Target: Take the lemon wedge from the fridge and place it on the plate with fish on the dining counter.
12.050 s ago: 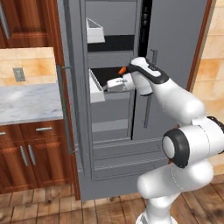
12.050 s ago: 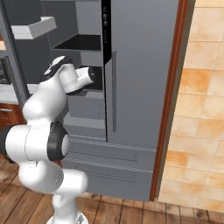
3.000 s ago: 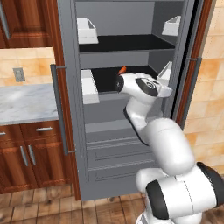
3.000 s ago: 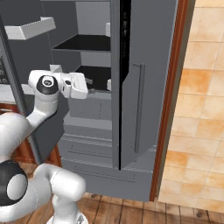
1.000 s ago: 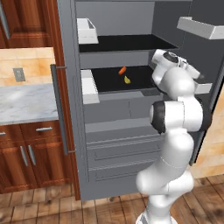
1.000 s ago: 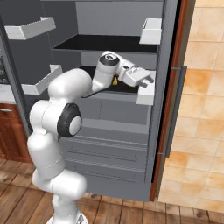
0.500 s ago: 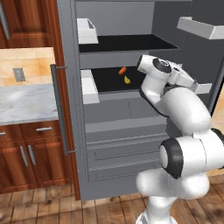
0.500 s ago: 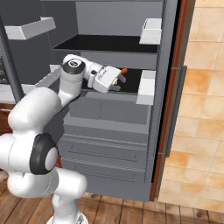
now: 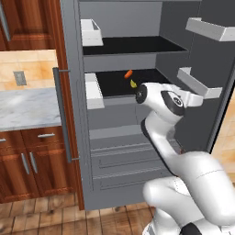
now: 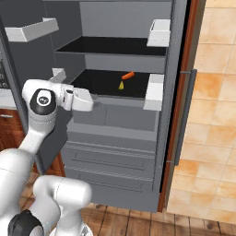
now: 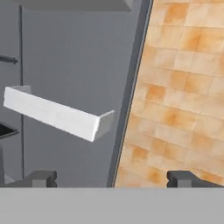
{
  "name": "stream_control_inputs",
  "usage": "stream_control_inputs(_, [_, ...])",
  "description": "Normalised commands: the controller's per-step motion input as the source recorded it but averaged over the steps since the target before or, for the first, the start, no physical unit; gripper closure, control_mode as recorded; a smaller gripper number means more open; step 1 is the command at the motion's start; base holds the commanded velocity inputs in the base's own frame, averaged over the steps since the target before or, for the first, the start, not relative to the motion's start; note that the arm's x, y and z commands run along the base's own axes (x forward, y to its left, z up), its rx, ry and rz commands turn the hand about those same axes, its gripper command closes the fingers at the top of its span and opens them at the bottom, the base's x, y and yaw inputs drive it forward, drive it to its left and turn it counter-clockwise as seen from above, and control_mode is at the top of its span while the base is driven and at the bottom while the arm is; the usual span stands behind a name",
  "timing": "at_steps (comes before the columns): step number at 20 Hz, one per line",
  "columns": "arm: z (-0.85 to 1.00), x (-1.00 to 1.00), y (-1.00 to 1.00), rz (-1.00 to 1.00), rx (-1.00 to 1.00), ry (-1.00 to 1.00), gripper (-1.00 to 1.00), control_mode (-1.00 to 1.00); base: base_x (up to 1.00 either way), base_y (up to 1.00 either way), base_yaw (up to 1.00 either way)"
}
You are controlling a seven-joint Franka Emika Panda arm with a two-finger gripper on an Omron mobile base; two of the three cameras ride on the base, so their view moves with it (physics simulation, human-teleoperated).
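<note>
Currently we find the fridge (image 9: 137, 137) standing with both doors swung open, its grey interior exposed in both base views. On the dark middle shelf (image 9: 114, 85) lie two items: the lemon wedge (image 9: 133, 84), a tiny yellow wedge-shaped piece, and just behind it, apart from it, a small orange elongated item (image 9: 128, 73). From the right base view the lemon wedge (image 10: 121, 85) sits toward the middle of that shelf, with the orange item (image 10: 128, 75) beyond it. We see nothing on the upper shelf (image 9: 133, 46) from these angles. White door bins (image 9: 91, 32) hang on the inner faces of both doors; we cannot tell whether anything lies in them. Below the shelves we note closed grey drawers (image 9: 124, 156).

Regarding the lemon wedge itself, it is far smaller than the arm's hand, plain yellow, and too small for us to judge its surface or which way it points. It rests on the shelf, untouched.

We record the claw (image 11: 111, 178) as wide open and empty; its two dark fingertips (image 11: 40, 178) stand far apart at the bottom of the hand view, which looks at a grey door face, one white bin (image 11: 57, 116) and a tan tiled wall (image 11: 179, 87). The hand sits in front of the fridge at about shelf height, turned sideways away from the shelf.

Left of the fridge we note brown wooden cabinets (image 9: 27, 165) under a marble tabletop (image 9: 27, 108). We find no legible brand, label or writing.
</note>
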Motion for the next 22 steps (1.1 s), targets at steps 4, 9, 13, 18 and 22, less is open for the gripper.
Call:
stream_control_inputs(4, [-0.05,0.00,0.15,0.46,0.32,0.48,-1.00,-1.00,0.00,0.00,0.00])
stream_control_inputs(9, [-0.07,0.10,0.35,0.34,0.39,0.45,-1.00,-1.00,0.00,0.00,0.00])
stream_control_inputs(13, [-0.31,0.00,0.83,0.17,0.39,0.15,-1.00,-1.00,0.00,0.00,0.00])
stream_control_inputs(18, [-0.07,-0.01,0.05,0.02,0.32,-0.11,-1.00,-1.00,0.00,0.00,0.00])
stream_control_inputs(22, [0.00,0.00,0.00,0.00,0.00,0.00,-1.00,-1.00,0.00,0.00,0.00])
